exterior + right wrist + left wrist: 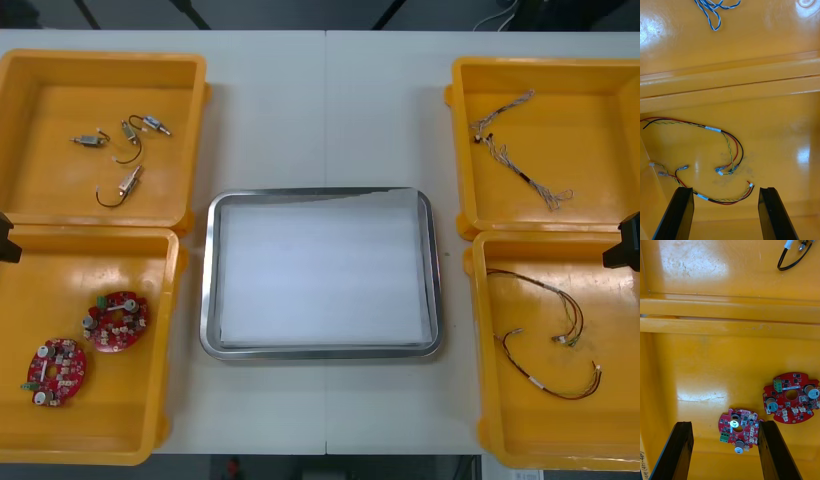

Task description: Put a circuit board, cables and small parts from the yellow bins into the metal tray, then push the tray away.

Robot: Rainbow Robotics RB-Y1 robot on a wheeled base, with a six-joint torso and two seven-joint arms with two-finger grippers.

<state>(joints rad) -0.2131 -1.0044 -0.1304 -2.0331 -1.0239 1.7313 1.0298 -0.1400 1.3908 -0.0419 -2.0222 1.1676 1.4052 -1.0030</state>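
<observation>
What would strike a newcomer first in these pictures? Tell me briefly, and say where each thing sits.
The shiny metal tray, white inside, sits mid-table between four yellow bins. Two red circuit boards lie in the near left bin, in front of the open fingers of the left gripper. Red and yellow cables curl in the near right bin, in front of the open fingers of the right gripper.
</observation>
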